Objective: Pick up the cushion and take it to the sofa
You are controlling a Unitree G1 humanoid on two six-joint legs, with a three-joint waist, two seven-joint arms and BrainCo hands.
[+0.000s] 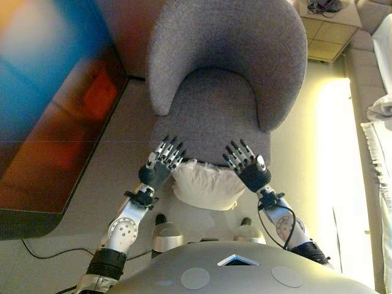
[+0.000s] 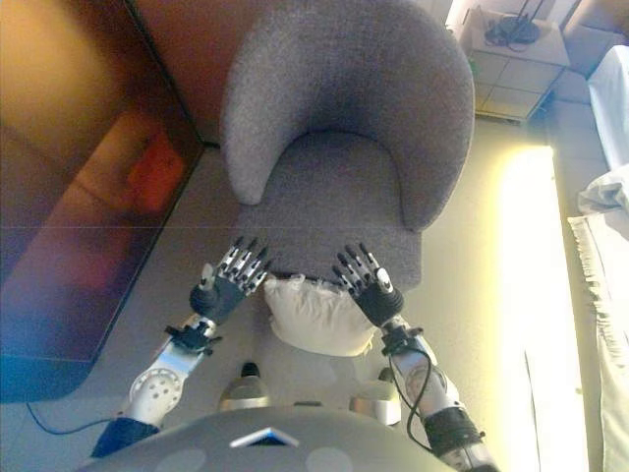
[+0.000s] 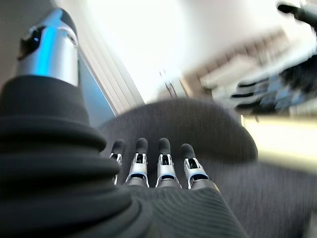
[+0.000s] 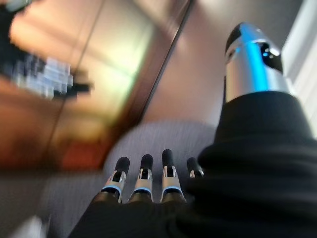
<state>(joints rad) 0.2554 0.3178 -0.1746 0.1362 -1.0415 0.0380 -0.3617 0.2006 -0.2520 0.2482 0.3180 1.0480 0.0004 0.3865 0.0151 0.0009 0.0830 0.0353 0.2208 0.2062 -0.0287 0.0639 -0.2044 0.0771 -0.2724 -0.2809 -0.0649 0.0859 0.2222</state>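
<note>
**Head views: both hands empty, cushion not yet grasped**

Left hand (image 1: 160, 163) hovers with fingers straight, holding nothing, near the grey armchair's (image 1: 226, 73) front edge. A white cushion (image 1: 205, 184) lies on the floor against that edge, between the hands. Right hand (image 1: 245, 164) is likewise spread and empty. Likely next: lower both hands and close them on the cushion's sides.

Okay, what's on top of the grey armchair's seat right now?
The armchair seat is bare grey fabric. The white cushion sits at the seat's front edge, between the left hand and right hand; what it rests on is hidden.
</note>
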